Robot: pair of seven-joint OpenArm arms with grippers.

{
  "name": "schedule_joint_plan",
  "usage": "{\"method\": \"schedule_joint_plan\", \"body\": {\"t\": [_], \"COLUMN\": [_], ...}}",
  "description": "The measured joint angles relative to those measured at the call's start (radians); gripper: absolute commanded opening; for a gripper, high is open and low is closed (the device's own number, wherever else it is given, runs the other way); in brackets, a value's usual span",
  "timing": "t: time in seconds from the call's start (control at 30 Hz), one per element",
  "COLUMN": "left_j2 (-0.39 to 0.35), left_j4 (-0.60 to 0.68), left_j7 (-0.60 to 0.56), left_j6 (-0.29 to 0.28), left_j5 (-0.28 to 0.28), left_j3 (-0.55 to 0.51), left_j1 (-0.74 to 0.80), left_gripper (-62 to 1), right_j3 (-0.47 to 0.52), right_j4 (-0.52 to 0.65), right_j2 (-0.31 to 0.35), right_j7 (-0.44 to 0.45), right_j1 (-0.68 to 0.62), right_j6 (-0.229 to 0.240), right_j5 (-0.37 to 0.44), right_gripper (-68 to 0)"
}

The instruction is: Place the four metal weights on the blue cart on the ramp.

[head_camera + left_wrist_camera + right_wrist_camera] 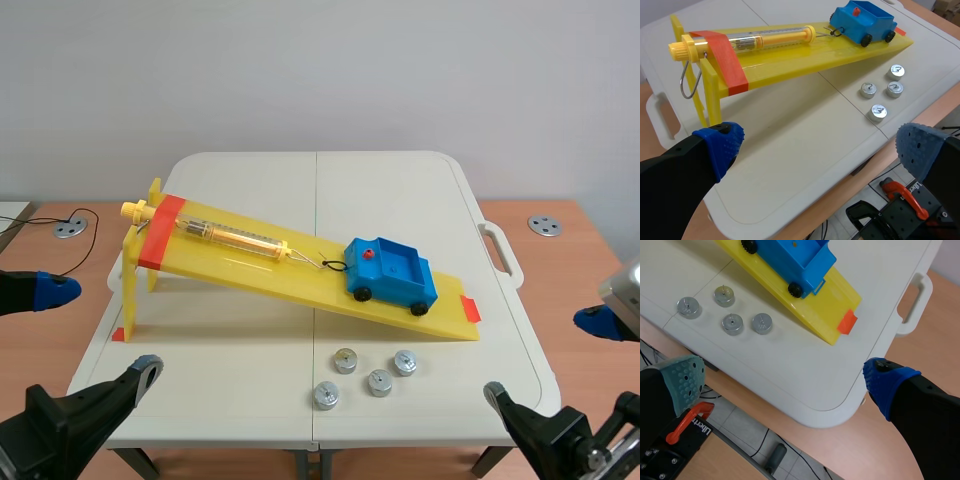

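My left claw (820, 147) hangs wide open, holding nothing, off the tabletop's (230, 390) near-left corner; the yellow ramp (240, 268) slopes down rightward, the blue cart (392, 268) low on it, unloaded; the four metal weights (379, 382) cluster on the tabletop just before it; my right claw (785, 377) gapes empty too; I judge the first pick is next: lower over one weight, close.

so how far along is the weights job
Nothing is done yet: the four metal weights lie on the table beside the ramp, and the blue cart carries none. Nothing is in hand; left gripper and right gripper are open and empty. All four placements remain.
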Motion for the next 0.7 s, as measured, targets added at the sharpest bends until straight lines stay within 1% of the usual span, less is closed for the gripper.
{"method": "schedule_joint_plan", "body": {"t": [0.5,0.53,0.7], "left_j2": [0.003,0.003,0.003], "left_j4": [0.0,0.0,0.0], "left_j7": [0.0,0.0,0.0], "left_j6": [0.0,0.0,0.0], "left_j5": [0.0,0.0,0.0], "left_j3": [0.0,0.0,0.0], "left_j1": [0.0,0.0,0.0], "left_gripper": [1.4,0.2,-23.4], "right_j3": [0.0,0.0,0.0], "right_j4": [0.0,0.0,0.0], "right_j2": [0.0,0.0,0.0], "right_j7": [0.0,0.0,-0.001], "right_j1": [0.0,0.0,0.0], "right_j6": [0.0,0.0,0.0], "right_j5": [0.0,0.0,0.0], "right_gripper": [-1.6,-1.6,-1.6]}}
